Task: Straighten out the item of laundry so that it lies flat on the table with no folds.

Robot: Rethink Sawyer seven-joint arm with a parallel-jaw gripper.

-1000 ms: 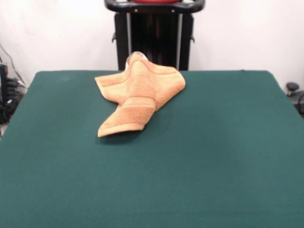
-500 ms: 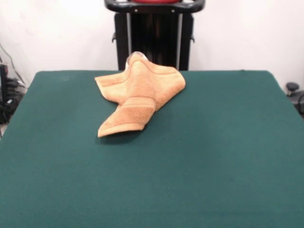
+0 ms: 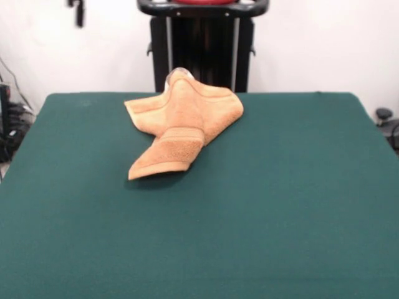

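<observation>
1. Dark sliver at the top edge of the front view, probably the gripper (image 3: 78, 12); too little on show to tell whether open or closed, and holding nothing visible.
2. Well apart from the towel (image 3: 184, 118), which sits lower and off to the right of the gripper in this view, on the far part of the table (image 3: 280, 205), just in front of the black pedestal (image 3: 202, 50).
3. Orange-tan terry cloth, bunched and not flat: a wide crumpled body at the far side, rising to a small peak (image 3: 179, 76) at its back edge.
4. Folded over that body, a narrower tongue with the woven band (image 3: 182, 133) across it, ending in the hemmed edge (image 3: 159, 168) nearest the camera and resting on the green felt.
5. Likely handling: light, soft and limp, no stiffness to push against; prone to drag and bunch on felt rather than slide.
6. Best hold, by judgement: a corner of the hemmed edge, thick and clear of other layers, then a pull outward away from the body to open the fold.
7. Risk: pinching two layers together near the band and merely shifting the whole heap.
</observation>
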